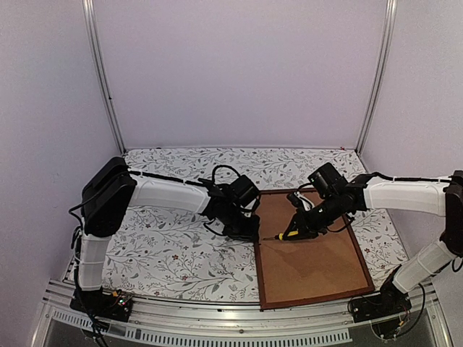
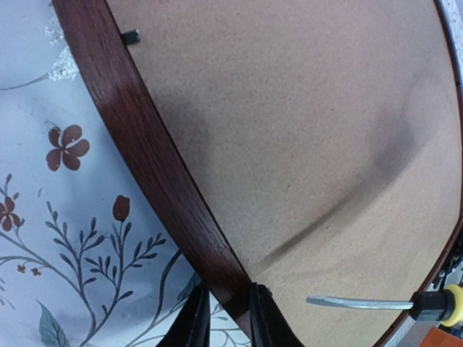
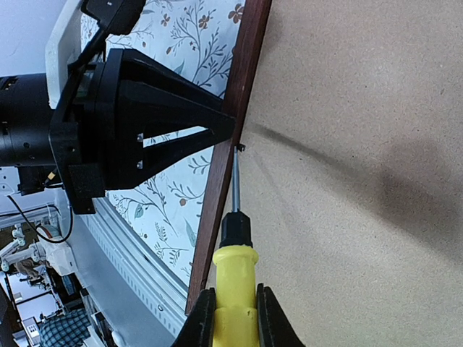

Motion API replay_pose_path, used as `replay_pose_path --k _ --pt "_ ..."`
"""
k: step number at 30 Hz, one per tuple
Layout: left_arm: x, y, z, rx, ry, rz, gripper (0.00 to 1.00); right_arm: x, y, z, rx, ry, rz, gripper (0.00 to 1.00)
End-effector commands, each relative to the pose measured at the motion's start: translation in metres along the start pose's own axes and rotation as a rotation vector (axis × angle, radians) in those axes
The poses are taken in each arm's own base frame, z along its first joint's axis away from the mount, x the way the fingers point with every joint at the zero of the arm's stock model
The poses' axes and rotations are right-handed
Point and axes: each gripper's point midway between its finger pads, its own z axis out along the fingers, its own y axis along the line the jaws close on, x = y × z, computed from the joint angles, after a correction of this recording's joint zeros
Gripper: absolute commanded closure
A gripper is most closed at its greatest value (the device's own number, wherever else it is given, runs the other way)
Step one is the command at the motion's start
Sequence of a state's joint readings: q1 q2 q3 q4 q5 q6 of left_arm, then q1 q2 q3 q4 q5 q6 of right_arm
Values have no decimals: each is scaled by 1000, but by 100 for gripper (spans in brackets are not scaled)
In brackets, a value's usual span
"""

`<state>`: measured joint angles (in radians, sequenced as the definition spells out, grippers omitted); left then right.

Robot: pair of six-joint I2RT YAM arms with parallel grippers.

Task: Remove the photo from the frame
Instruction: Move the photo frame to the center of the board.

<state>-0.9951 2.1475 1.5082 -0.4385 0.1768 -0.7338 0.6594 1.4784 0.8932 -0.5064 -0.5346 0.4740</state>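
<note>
White link shells with black joints are seen on left arm (image 1: 163, 194) and right arm (image 1: 405, 195). Black cables (image 1: 223, 167) are looped at wrists. Left gripper (image 3: 230, 130) is built of black triangular slotted fingers (image 3: 168, 95).

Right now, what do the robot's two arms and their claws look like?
The left arm and the right arm have white tubular links between bulky black joints, with thin black cables looping near the wrists. The left claw is black, with two tapering triangular fingers that have slotted cut-outs. The right claw shows black fingertips.
</note>
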Motion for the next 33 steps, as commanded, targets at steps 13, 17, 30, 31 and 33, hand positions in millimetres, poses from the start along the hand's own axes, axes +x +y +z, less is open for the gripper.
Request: replay_pose_path --k 13,17,30,31,33 --pt "1 0 17 10 39 31 79 3 -7 7 -3 22 4 100" --pt "-2 -1 18 9 41 41 79 4 -13 7 1 27 19 100" --pt "-7 -1 13 16 38 50 79 10 -23 13 -33 76 23 100" --pt "-7 -2 13 18 38 51 79 10 -24 15 -33 83 24 100" --pt "-9 -5 10 24 31 54 78 10 -26 16 -28 86 24 100"
